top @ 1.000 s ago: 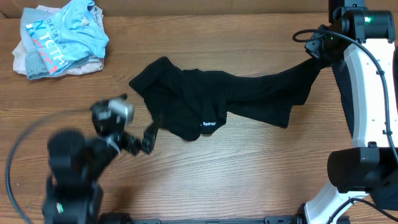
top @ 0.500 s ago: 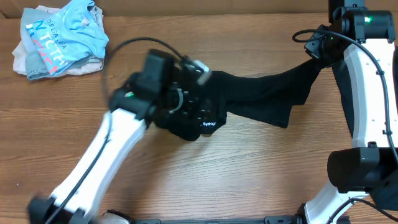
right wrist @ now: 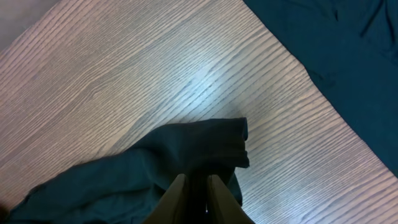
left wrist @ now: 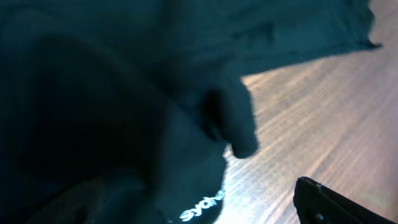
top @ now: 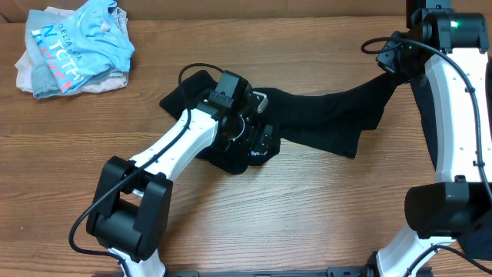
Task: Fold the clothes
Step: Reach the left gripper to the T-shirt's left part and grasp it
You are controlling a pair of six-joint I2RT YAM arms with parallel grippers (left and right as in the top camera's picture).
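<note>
Overhead, the black shirt (top: 315, 115) lies stretched across mid-table, bunched at the left, and its right end runs up to the right gripper (top: 390, 60). You can't see that grip from above. The right wrist cam does show it: fingers (right wrist: 177, 199) pressed together on a folded edge of the fabric, wood (right wrist: 124, 81) underneath.

The left gripper (top: 260, 137) sits over the bunched part by the white logo (top: 257, 153). Its own cam is mostly blurry black cloth, with one finger (left wrist: 329, 202) way off to the side, so the jaws are spread with nothing in them. There's also a light-blue pile (top: 73, 50) in the far left corner.
</note>
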